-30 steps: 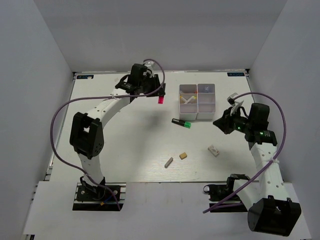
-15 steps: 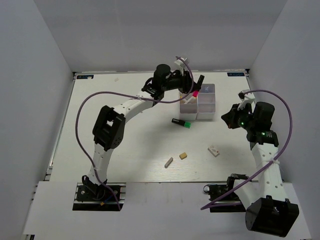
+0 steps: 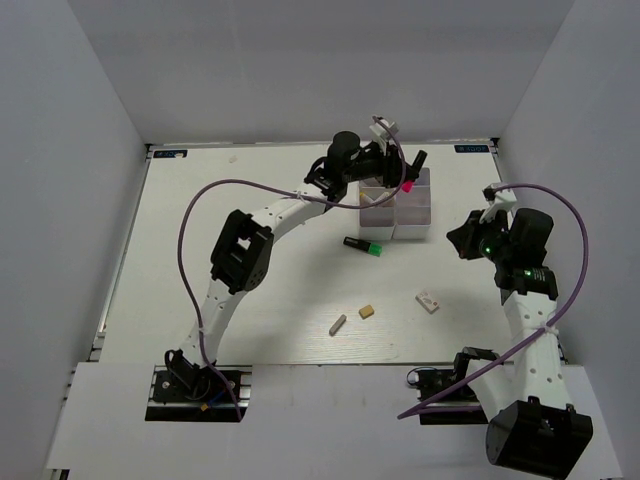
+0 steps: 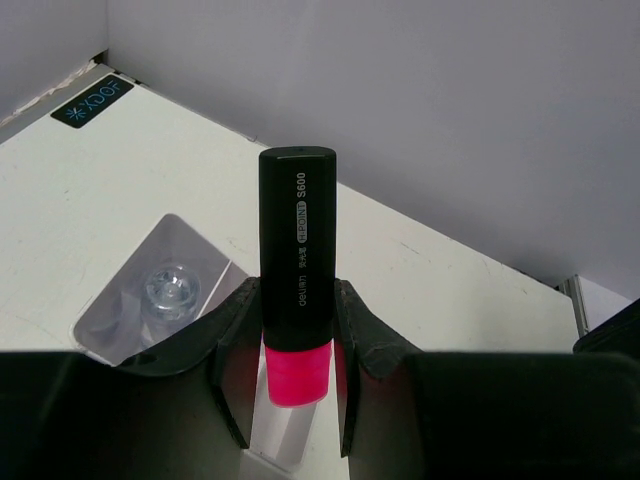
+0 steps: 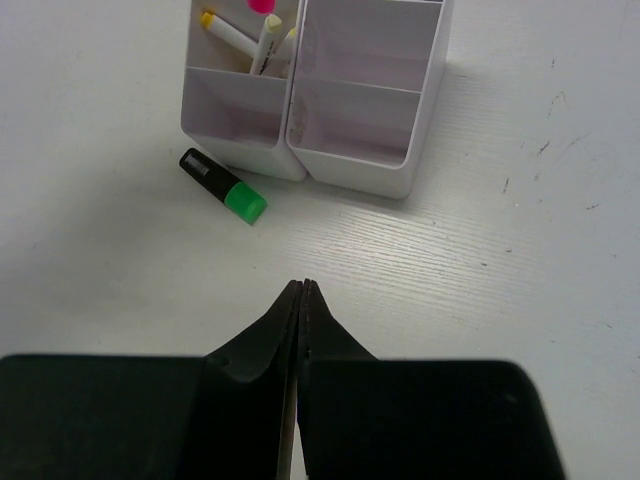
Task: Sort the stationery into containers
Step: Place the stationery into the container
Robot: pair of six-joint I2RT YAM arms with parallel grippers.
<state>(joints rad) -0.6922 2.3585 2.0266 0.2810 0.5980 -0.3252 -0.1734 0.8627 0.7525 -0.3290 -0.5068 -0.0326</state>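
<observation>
left gripper [image 4: 297, 352]: clamped on the pink marker [image 4: 298, 240], gripping where the black body meets the pink end.
marker axis: tilted, not flat; pink end lowest, black end up and leaning toward the far wall.
marker vs box [image 3: 414, 226]: hangs over the far row, close to the middle divider; i cannot tell which cell sits under the tip.
middle-left cell: holds pens [image 5: 262, 45] with yellow tips.
coming move, as i judge it: straight down from here, provided the tip clears the divider.
right gripper [image 5: 301, 292]: pinched closed on nothing, to the right of the box.
green marker [image 5: 222, 186]: flat on the table, just beside the box's near-left wall; the right arm is nearer to it.
</observation>
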